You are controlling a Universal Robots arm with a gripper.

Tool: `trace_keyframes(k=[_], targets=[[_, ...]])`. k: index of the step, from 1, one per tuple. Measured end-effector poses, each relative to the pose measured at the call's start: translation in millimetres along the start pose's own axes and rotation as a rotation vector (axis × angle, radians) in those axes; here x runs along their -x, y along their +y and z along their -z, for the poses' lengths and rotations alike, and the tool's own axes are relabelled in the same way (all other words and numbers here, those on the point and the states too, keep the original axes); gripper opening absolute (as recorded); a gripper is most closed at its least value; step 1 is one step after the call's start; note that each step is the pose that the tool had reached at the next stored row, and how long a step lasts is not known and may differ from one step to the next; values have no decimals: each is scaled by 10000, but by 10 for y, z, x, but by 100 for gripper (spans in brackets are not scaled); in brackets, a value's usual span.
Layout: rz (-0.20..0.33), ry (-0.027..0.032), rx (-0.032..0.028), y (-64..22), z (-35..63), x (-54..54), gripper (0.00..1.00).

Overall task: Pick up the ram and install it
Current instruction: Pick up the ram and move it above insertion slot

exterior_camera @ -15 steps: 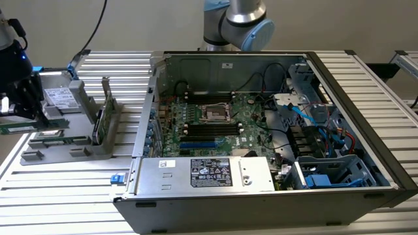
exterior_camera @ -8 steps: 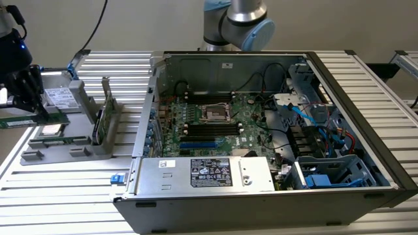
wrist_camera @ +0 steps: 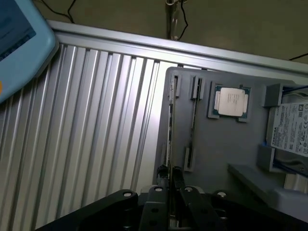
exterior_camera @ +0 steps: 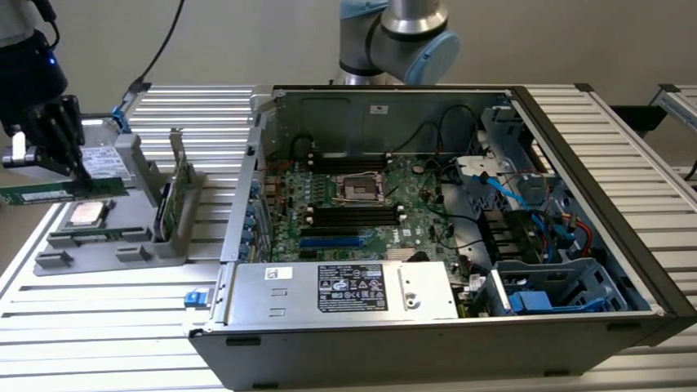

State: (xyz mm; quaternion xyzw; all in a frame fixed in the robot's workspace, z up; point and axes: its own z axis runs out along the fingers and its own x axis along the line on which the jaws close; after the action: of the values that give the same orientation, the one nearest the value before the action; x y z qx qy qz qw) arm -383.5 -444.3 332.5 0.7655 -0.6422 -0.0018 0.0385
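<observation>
My gripper (exterior_camera: 72, 173) hangs over the grey parts tray (exterior_camera: 109, 245) at the exterior view's left, outside the computer case. It is shut on the ram (exterior_camera: 44, 193), a long green stick held level a little above the tray. In the wrist view the ram (wrist_camera: 170, 120) shows edge-on as a thin strip running out from between the black fingers of the gripper (wrist_camera: 169, 172), over the tray (wrist_camera: 216, 144). The black memory slots (exterior_camera: 354, 215) lie on the motherboard inside the open case, well to the exterior view's right of the gripper.
The open case (exterior_camera: 577, 163) holds the CPU socket (exterior_camera: 357, 186), cables and a power supply (exterior_camera: 338, 290). On the tray stand a green card with a metal bracket (exterior_camera: 169, 204), a CPU chip (wrist_camera: 231, 102) and a hard drive (wrist_camera: 291, 130). Ribbed metal tabletop (wrist_camera: 86, 125) surrounds everything.
</observation>
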Motion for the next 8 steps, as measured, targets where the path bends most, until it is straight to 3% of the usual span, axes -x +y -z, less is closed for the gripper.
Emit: trace_keyframes(k=[8], targets=[[1, -17, -3, -250, 177, -54, 14]])
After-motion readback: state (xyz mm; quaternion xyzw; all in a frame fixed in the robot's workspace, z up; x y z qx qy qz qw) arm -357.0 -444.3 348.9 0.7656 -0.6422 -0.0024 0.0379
